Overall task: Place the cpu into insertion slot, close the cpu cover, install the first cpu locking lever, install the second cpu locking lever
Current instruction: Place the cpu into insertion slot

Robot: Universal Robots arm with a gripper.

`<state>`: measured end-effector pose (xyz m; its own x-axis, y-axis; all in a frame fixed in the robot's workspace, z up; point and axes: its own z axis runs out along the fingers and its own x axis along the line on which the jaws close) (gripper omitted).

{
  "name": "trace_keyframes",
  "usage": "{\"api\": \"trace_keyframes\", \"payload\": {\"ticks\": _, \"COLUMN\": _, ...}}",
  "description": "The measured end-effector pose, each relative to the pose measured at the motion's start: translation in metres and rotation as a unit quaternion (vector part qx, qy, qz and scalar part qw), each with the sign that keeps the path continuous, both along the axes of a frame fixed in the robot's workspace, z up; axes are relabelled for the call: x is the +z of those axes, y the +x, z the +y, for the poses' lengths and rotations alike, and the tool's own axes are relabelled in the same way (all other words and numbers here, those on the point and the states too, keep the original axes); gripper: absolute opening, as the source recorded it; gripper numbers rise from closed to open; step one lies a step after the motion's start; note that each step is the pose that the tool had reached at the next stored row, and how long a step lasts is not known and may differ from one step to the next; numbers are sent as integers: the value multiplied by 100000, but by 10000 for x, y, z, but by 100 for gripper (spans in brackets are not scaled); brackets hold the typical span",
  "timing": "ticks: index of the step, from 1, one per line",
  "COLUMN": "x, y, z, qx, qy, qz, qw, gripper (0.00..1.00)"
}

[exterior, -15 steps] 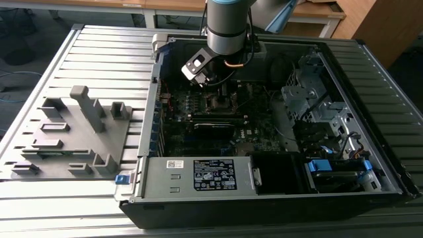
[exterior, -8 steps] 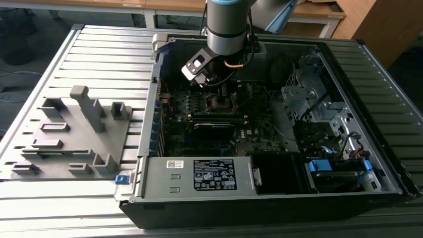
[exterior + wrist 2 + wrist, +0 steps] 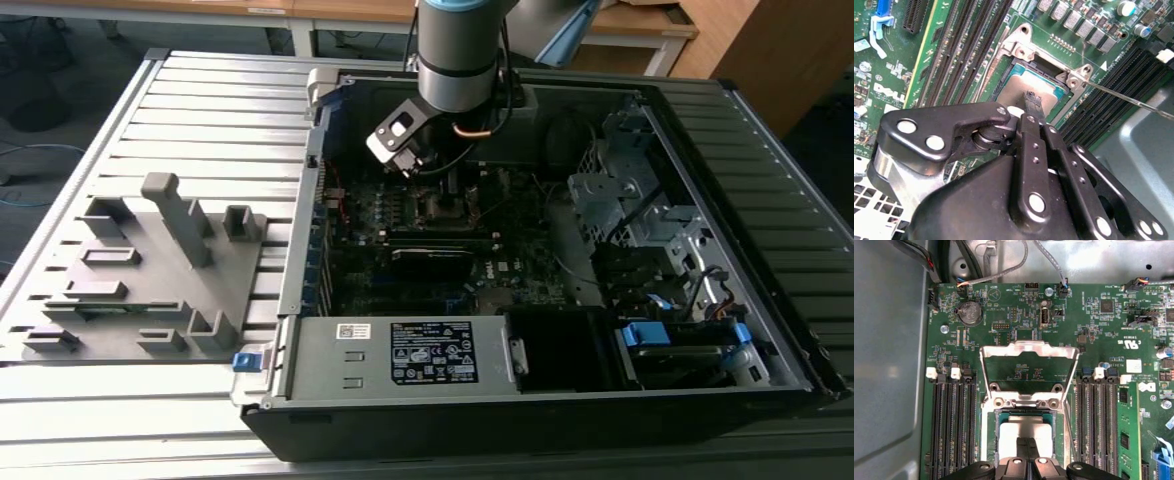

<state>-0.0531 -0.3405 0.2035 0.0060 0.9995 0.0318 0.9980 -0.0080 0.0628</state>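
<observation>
The cpu is lying flat in the insertion slot, directly under your gripper. Its dull silver top is facing up at the jaws, and its edges are running square with the socket's rim. It is looking close to square, so no long axis is standing out.

The jaws are clenched together with nothing between them. Their tips are sitting over the middle of the chip. Whether they are pressing on it or hanging just above it cannot be told from either wrist view.

Just beyond the jaws, the cpu cover is standing open. It is swung up on its hinge at the slot's far edge and is leaning away from the fingertips. The green motherboard is showing through its large square window.

Banks of long black memory slots are running along both sides of the jaws. In the second wrist view, a thin metal locking lever is sticking out from a corner of the slot. It is lying free, off to one side of the jaws and angled out over the memory slots.

In the exterior view, the motherboard is sitting inside an open computer case lying on its side on a slatted table. Your arm is coming down steeply from above into the case, with its wrist pointing the jaws down over the socket. A grey fixture tray is resting on the table at the exterior view's left, well away from the jaws.
</observation>
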Motion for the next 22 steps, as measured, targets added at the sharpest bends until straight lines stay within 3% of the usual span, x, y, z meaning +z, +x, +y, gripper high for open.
{"api": "trace_keyframes", "payload": {"ticks": 8, "x": -39, "y": 0, "z": 0, "qx": -1, "qy": -7, "qz": 7, "qw": 100000, "gripper": 11}}
{"api": "trace_keyframes", "payload": {"ticks": 22, "x": -53, "y": 0, "z": -1, "qx": -1, "qy": -21, "qz": 12, "qw": 100000, "gripper": 11}}
